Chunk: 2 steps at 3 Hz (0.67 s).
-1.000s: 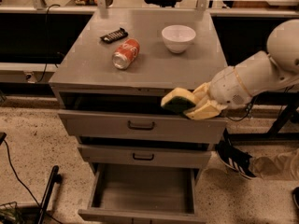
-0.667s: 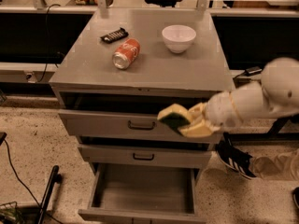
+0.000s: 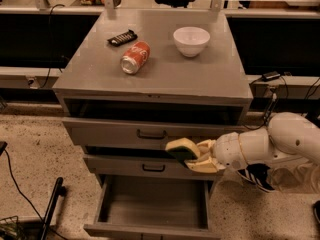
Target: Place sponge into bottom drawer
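Note:
The sponge (image 3: 182, 148) is a pale-yellow block with a darker underside, held in front of the middle drawer. My gripper (image 3: 196, 156) is shut on it, with the white arm reaching in from the right. The bottom drawer (image 3: 150, 229) is pulled wide open below, showing a plain grey inside with nothing in it. The sponge hangs above the drawer's back right part.
On the cabinet top (image 3: 200, 79) lie a red soda can (image 3: 135, 57) on its side, a white bowl (image 3: 191, 40) and a dark snack bar (image 3: 122, 37). The top drawer (image 3: 150, 132) and middle drawer (image 3: 145, 167) are slightly open. A black pole (image 3: 51, 207) lies on the floor at left.
My gripper has moved the sponge down and to the left, from the top drawer's level to the middle drawer's.

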{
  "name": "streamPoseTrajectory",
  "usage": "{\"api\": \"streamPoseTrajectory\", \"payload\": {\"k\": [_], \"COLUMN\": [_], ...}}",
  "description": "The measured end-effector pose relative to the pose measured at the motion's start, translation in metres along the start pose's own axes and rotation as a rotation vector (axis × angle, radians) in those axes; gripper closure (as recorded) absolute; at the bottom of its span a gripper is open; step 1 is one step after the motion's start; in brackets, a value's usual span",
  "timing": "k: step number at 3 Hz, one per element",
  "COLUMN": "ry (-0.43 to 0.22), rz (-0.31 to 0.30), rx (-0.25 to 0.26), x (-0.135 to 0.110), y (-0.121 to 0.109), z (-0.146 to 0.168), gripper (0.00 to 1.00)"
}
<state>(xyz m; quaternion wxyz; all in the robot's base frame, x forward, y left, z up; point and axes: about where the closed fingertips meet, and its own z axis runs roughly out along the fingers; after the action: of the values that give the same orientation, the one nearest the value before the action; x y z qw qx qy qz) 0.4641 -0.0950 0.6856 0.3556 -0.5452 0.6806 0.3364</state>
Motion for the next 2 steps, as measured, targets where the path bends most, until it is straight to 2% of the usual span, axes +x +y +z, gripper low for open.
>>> {"api": "streamPoseTrajectory", "payload": {"k": [1,2], "ry": [0.041,0.081], "rz": [0.021,0.056], "rx": [-0.06,-0.148], "x": [0.017,0.072], "y": [-0.003,-0.004], "z": [0.014,0.041], "gripper": [1.0,1.0]}}
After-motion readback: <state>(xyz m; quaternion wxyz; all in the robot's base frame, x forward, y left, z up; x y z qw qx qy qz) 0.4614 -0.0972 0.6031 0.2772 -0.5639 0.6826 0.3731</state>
